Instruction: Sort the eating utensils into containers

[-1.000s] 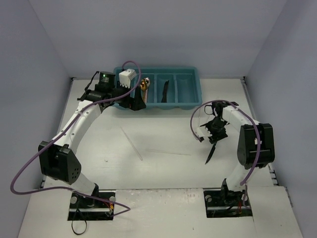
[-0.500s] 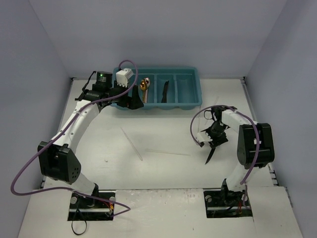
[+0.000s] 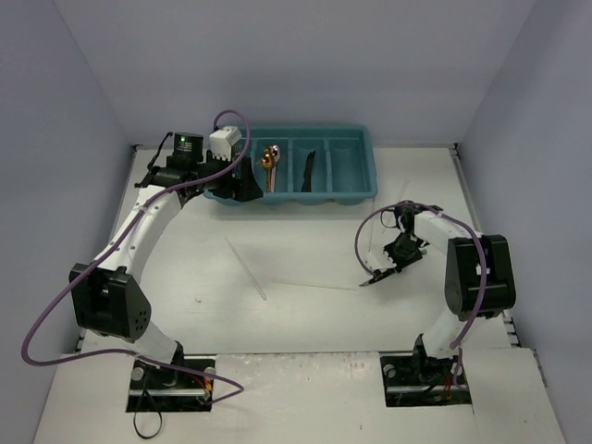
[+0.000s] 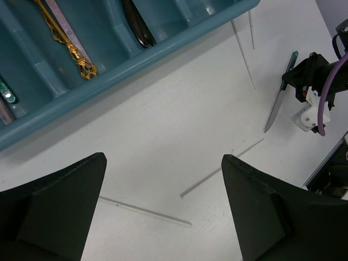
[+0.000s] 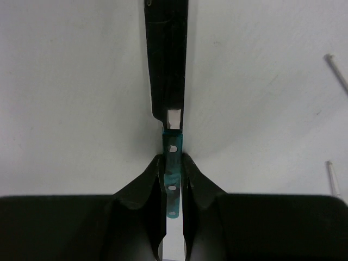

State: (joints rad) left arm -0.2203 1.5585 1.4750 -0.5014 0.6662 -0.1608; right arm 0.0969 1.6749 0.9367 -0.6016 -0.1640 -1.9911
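Teal metal punched with small holes forms the handle of the dark-bladed knife. The right gripper has its two fingers pinched narrow on that handle, just behind where the blade begins. The knife sits over the right side of the white table, in front of the teal-blue plastic cutlery tray and well apart from it. Whether the blade is off the surface I cannot tell.

The step in hand, as I judge it, is securing this knife for the carry to the tray. Because the hold is at one end, the long blade is likely to droop or swing. A straight lift before any sideways travel, and a slow wrist turn, should keep it from slipping. The third compartment from the left, which holds a slim black knife just right of the ornate gold spoon's compartment, looks the fitting one. Line the blade up along its length before release.

Thin pale sticks lie near the route: two by the tray's right corner, one just left of the knife, and another further left. The tray's near wall calls for height. The left gripper, fingers spread wide and holding nothing, hangs by the tray's left end, so the tray's right half is free to approach. The pale grey side wall stands close on the right.
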